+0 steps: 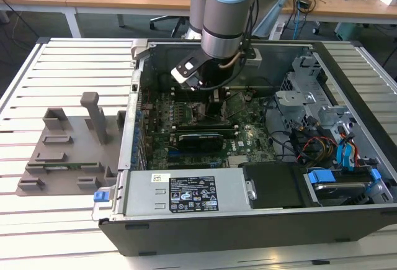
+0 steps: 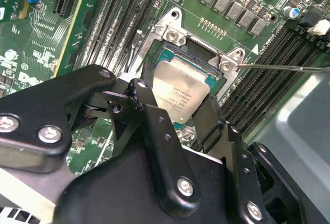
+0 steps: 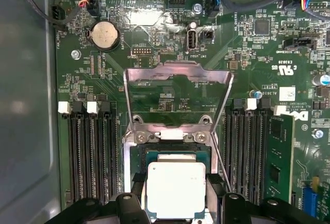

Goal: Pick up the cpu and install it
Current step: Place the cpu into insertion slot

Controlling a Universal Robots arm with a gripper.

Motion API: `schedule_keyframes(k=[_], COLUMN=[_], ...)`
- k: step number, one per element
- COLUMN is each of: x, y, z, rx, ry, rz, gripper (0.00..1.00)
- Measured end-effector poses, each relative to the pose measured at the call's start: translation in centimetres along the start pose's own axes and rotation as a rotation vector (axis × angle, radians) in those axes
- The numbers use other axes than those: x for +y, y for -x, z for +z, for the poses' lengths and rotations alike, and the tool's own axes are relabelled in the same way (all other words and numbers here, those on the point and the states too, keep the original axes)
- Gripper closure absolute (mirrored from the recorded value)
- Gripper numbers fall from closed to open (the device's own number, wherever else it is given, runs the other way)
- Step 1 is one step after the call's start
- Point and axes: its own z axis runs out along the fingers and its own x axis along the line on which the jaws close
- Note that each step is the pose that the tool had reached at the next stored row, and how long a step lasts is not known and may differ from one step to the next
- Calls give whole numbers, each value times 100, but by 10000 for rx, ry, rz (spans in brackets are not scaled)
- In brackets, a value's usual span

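Above the socket [image 3: 170, 137], gripper [image 3: 174, 198] clasping cpu [image 3: 172, 185] (load plate [image 3: 178, 74] raised)

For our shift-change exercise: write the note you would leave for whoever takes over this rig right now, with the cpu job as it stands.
Gripper: shut on the cpu, fingers on two opposite edges.
Cpu: over the open socket on the motherboard, inside the computer case.
Done: cpu picked up and at the socket; load plate stands swung open.
Left: cpu not released; load plate not closed.
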Motion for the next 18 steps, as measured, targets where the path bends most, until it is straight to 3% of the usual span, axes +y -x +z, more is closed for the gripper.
schedule_keyframes(k=[6, 14, 16, 18], x=[2, 3, 3, 3], y=[-24, -24, -24, -24], z=[47, 52, 52, 52], rx=[0, -1, 0, -1], ry=[0, 0, 1, 0], rz=[-7, -7, -7, -7], gripper=[45, 45, 38, 38])
